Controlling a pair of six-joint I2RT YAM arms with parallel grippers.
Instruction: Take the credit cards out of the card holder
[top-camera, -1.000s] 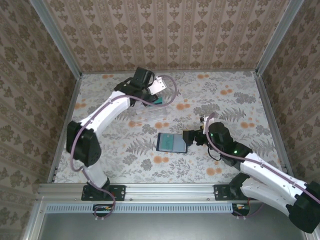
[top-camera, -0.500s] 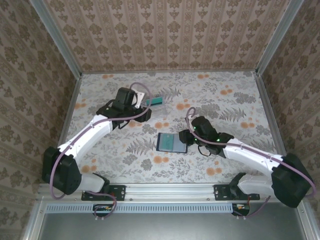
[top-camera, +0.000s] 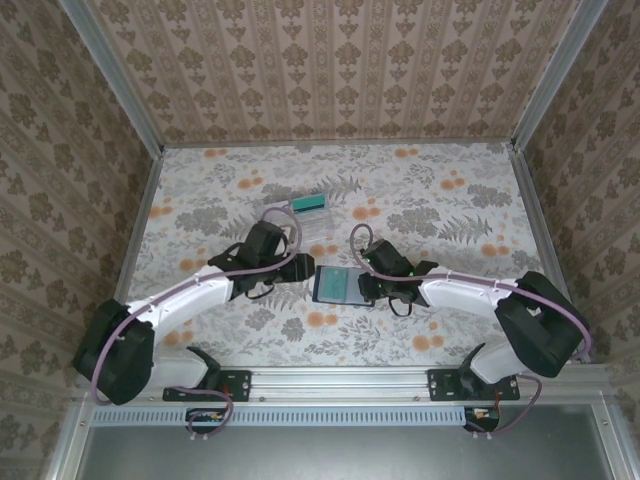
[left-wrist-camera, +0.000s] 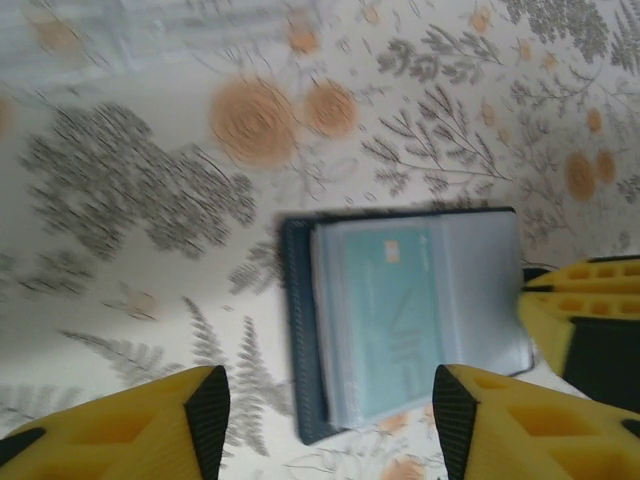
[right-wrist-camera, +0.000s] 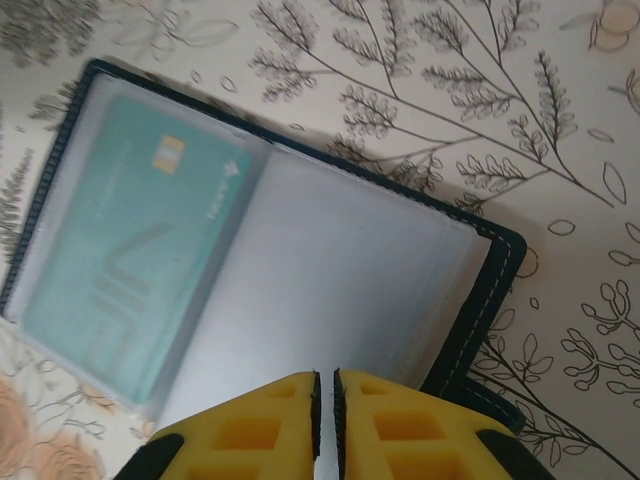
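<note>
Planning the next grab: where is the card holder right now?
Top view: the card holder lies open at table centre, between the left gripper and right gripper.

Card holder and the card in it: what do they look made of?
Card holder: dark navy cover, likely leather or imitation, matte, with pale stitching along the edge; frosted clear plastic sleeves inside. Card: teal plastic, smooth, printed, seen hazily through the sleeve.

Was walled in beige damask wallpaper (top-camera: 340, 70) and framed at the far corners by aluminium posts (top-camera: 112, 75). Was printed across the pale counter (top-camera: 200, 180) with grey ferns (top-camera: 470, 226) and orange blossoms (top-camera: 452, 185); edged nearside by a metal rail (top-camera: 340, 380).
</note>
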